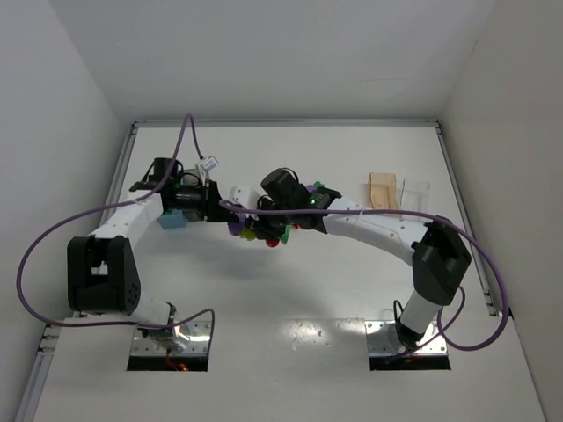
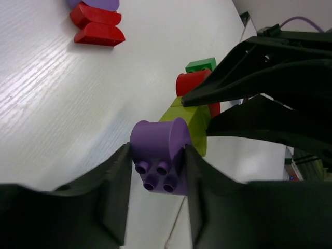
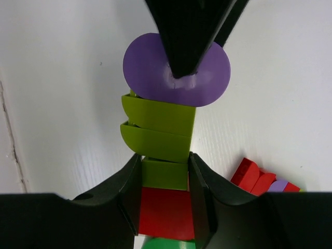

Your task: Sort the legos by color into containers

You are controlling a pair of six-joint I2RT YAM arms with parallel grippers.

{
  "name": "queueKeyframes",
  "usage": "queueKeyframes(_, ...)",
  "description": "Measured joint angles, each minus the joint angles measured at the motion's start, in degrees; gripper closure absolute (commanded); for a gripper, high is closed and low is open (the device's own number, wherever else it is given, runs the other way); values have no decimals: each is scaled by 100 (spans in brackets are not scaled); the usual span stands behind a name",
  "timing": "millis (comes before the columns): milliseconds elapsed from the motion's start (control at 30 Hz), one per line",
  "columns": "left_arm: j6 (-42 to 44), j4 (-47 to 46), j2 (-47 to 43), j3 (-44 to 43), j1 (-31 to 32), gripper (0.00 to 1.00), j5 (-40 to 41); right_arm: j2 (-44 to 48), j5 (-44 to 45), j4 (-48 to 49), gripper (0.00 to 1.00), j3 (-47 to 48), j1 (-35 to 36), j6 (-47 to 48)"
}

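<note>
the stacked cluster [image 3: 160, 136] of legos sits between the two grippers, near the middle of the table [image 1: 290, 299]. whether it touches the surface i cannot tell. in the right wrist view its long axis runs from 12 o'clock to 6 o'clock: a purple brick [image 3: 142, 72] at the 12 o'clock end, then lime pieces [image 3: 155, 111], then a red brick [image 3: 166, 212] and a bit of green at 6 o'clock.

the left gripper [image 2: 157, 155] is closed firmly on the purple brick, one finger on each side. the right gripper [image 3: 163, 174] is clamped on the lowest lime piece and the red brick. so each arm holds one end, and they face each other along the stack. in the top view the left gripper is at 9 o'clock of the cluster and the right at 3 o'clock.

i judge the next move is a pull apart along this axis, to free the purple brick. a light blue container [image 1: 173, 219] lies at 9 o'clock, near the left arm. a peach container [image 1: 382, 190] is at 2 o'clock, well apart. loose red bricks [image 2: 97, 27] lie nearby.
</note>
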State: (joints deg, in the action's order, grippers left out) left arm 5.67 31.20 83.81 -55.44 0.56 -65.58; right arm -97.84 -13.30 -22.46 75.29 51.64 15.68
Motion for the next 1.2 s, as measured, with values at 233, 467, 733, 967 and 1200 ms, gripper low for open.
queueKeyframes(233, 168, 138, 20, -63, 11, 87, -118, 118, 173, 15, 97, -291, -9, 118)
queueKeyframes(467, 295, 188, 20, -63, -120, 87, -46, 772, 313, 131, 97, -1200, -170, 262)
queueKeyframes(733, 315, 201, -7, -61, -129, 87, -28, 879, 238, 170, 94, -1945, -280, 179)
queueKeyframes(967, 354, 234, -503, -9, -129, 93, 111, 769, -129, 240, 64, -2020, -315, -256)
queueKeyframes(1200, 295, 13, -1567, 557, -127, 98, 304, 743, -321, 398, 42, -1956, -358, -739)
